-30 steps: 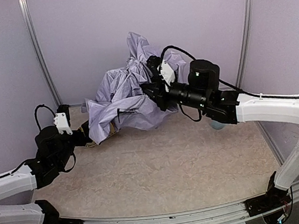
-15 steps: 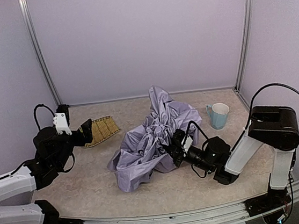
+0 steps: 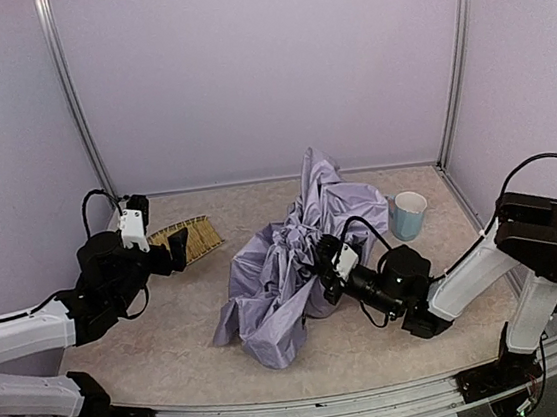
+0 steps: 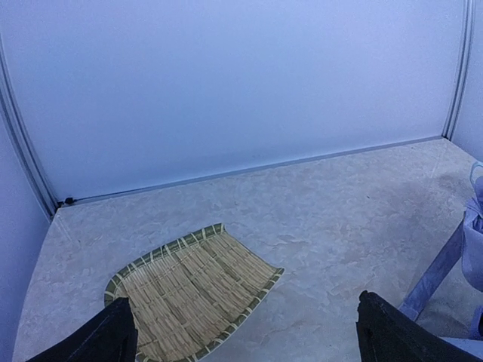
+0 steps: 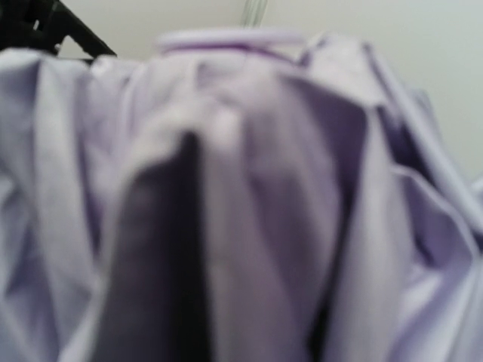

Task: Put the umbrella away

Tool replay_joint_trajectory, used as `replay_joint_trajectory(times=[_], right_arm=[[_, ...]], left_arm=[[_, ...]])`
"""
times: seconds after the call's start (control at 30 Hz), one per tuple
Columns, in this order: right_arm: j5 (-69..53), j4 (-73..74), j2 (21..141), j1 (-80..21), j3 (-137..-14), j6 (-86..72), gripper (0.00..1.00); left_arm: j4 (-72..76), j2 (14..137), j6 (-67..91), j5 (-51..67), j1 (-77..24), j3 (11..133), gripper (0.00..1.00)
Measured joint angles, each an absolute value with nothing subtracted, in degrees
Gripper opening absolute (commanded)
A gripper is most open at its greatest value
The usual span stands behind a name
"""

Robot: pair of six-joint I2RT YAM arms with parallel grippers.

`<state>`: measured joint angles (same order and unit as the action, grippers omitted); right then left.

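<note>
The umbrella [image 3: 283, 268] lies as a crumpled heap of pale lavender fabric in the middle of the table, one fold standing up at the back. My right gripper [image 3: 321, 272] is low at the heap's right side, buried in the folds and shut on the fabric. In the right wrist view blurred umbrella cloth [image 5: 256, 188] fills most of the view and hides the fingers. My left gripper [image 3: 177, 250] hovers at the left, open and holding nothing, just over the near edge of the woven tray. In the left wrist view its dark fingertips [image 4: 113, 335] frame the tray's corner.
A woven straw tray [image 3: 197, 238] [image 4: 189, 290] lies flat at the back left. A pale blue mug [image 3: 407, 216] stands right of the umbrella. Lavender walls with metal posts close in the back and sides. A strip of umbrella fabric [image 4: 469, 253] shows at the left wrist view's right edge.
My right arm swung the umbrella from up at the back down to the middle of the table, then nudged it slightly back. My left gripper advanced toward the tray, staying open.
</note>
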<state>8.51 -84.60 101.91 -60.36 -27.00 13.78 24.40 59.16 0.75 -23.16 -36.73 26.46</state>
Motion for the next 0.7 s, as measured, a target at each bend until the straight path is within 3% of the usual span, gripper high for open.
replay_joint_trajectory(times=[0.17, 0.43, 0.57, 0.7], right_arm=[[4.32, -64.20, 94.87, -59.59, -45.39, 20.64, 0.00], [-6.48, -49.95, 90.65, -59.46, -76.38, 26.28, 0.00], [-8.23, -49.76, 87.96, -59.46, -76.34, 26.06, 0.07], [-8.43, -52.14, 88.92, -59.16, -65.98, 22.79, 0.14]], left_arm=[[24.38, 59.24, 0.67, -22.90, -37.23, 26.74, 0.99], [21.34, 54.63, 0.71, -24.71, -37.36, 27.44, 0.99], [20.86, 48.05, 0.40, -25.61, -37.45, 28.97, 0.99], [22.35, 44.45, 0.08, -26.39, -37.26, 29.52, 0.99]])
